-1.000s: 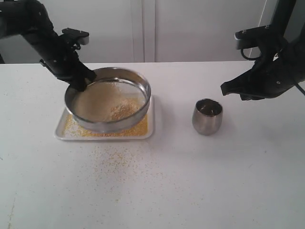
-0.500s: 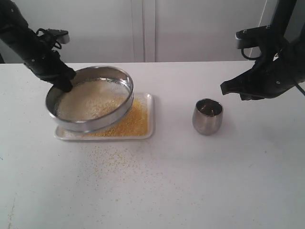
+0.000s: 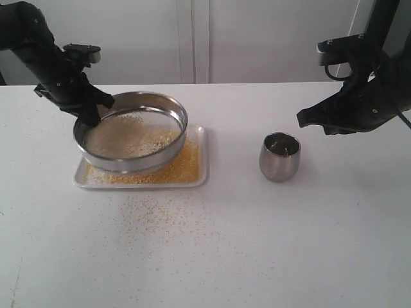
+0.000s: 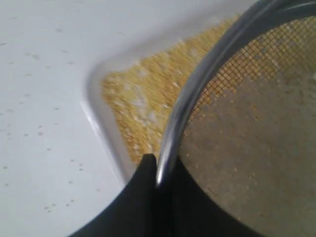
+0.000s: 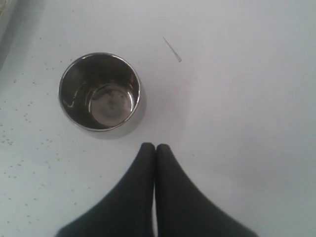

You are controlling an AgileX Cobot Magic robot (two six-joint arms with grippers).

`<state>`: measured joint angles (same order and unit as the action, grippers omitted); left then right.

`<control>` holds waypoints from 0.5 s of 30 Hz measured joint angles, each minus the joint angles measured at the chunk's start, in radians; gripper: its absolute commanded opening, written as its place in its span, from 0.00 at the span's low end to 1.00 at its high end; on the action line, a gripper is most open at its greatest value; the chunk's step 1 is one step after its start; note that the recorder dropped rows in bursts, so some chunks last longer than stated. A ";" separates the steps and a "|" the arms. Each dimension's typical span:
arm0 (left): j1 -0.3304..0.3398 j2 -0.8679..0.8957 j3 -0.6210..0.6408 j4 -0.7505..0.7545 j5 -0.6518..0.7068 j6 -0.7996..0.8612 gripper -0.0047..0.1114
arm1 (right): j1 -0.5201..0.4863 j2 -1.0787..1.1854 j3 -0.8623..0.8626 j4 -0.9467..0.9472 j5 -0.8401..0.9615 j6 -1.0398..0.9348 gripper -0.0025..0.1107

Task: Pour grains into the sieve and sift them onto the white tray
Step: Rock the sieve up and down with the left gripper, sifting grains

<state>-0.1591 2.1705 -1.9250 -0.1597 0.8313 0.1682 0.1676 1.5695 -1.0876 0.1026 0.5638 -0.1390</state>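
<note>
mid-sift. holding the wide round shallow steel sieve with fine mesh bottom (image 3: 138, 163) over the flat rectangular white tray with low raised rim (image 3: 141, 185), biased toward the tray's left end; cannot tell whether clear of the tray or touching it. gripping via the black left claw (image 3: 90, 117), pinching the sieve's wall on the side away from the tray's front-right corner, one finger inside, one outside. to do this well: shake short and level, stay centred over the tray, never swing past the tray's rim; already seeing stray yellow grains (image 3: 154, 215) on the white table top (image 3: 289, 244) just in front of the tray. ease any tilt to spread the load across the mesh rather than banking it on one side. inside the sieve: thin layer of mostly paler, coarser off-white grains (image 3: 128, 136). on the tray: fine golden-yellow grains (image 3: 187, 163), thickest toward its right end. well to the right of the tray: small rounded steel cup (image 3: 279, 157), upright, apparently empty. beyond the cup from the tray, raised: black right claw (image 3: 302, 120), tips pressed together on nothing.
</note>
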 measured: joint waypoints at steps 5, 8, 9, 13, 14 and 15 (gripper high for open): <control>0.002 0.000 -0.008 -0.067 0.060 0.344 0.04 | 0.000 0.000 0.000 0.000 0.000 0.000 0.02; -0.014 0.000 -0.004 -0.017 0.056 0.127 0.04 | 0.000 0.000 0.000 0.000 0.000 0.000 0.02; -0.014 0.000 -0.004 0.005 0.029 0.020 0.04 | 0.000 0.000 0.000 0.000 0.000 0.000 0.02; 0.013 0.000 -0.006 -0.045 -0.019 0.087 0.04 | 0.000 0.000 0.000 0.000 0.000 0.000 0.02; 0.018 0.000 -0.006 -0.091 0.015 0.212 0.04 | 0.000 0.000 0.000 0.000 0.000 0.000 0.02; 0.018 0.000 -0.006 -0.117 0.050 0.281 0.04 | 0.000 0.000 0.000 0.000 0.000 0.000 0.02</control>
<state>-0.1410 2.1705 -1.9314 -0.2762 0.8813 0.4493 0.1676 1.5695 -1.0876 0.1026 0.5638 -0.1390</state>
